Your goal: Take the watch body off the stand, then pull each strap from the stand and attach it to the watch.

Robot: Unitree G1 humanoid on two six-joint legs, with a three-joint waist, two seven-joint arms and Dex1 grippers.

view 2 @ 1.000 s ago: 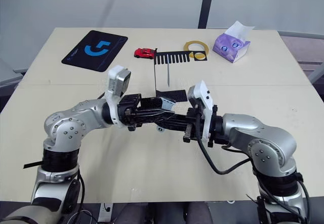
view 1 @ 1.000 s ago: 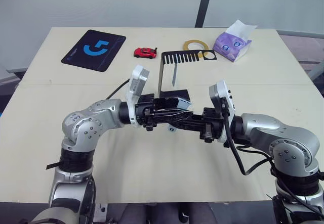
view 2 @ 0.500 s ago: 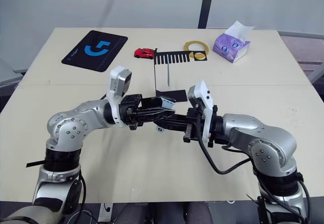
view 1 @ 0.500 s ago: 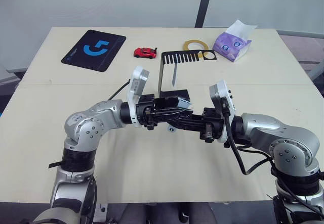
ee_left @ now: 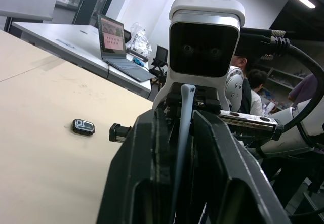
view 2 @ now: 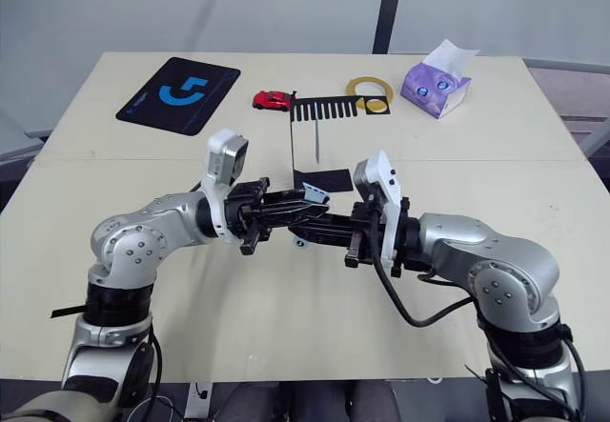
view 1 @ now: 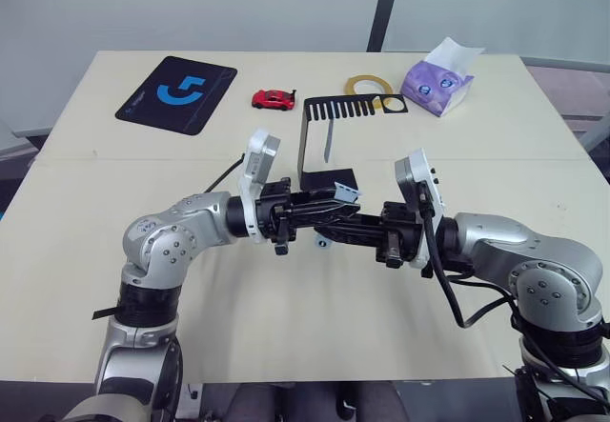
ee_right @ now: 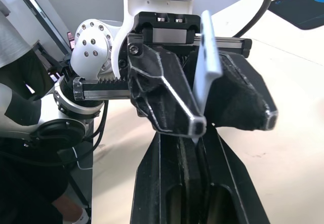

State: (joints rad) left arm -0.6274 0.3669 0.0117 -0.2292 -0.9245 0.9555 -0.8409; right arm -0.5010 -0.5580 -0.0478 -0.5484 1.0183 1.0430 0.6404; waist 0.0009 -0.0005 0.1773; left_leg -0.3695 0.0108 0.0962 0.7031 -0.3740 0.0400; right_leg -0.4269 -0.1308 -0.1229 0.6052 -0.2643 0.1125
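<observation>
My left gripper (view 1: 341, 205) is closing on a pale blue-grey strap (view 1: 345, 193), which stands edge-on between its fingers (ee_left: 181, 133). My right gripper (view 1: 334, 235) points at it tip to tip just below, fingers shut; what sits at their tips is hidden. The strap's lower end meets the right fingertips (ee_right: 195, 132). Just behind the grippers, the black stand (view 1: 303, 136) holds a second strap (view 1: 327, 142) hanging from its slotted arm. A small black rounded piece (ee_left: 83, 127) lies flat on the table; I cannot tell whether it is the watch body.
At the back of the table lie a black mouse pad (view 1: 176, 93), a red toy car (view 1: 273, 99), a yellow tape ring (view 1: 367, 85) and a purple tissue pack (view 1: 437, 81). Another table with a laptop (ee_left: 114, 39) stands beyond this one.
My left gripper has turned slightly, so the strap's upper end now sticks up more clearly. The right arm has hardly moved.
</observation>
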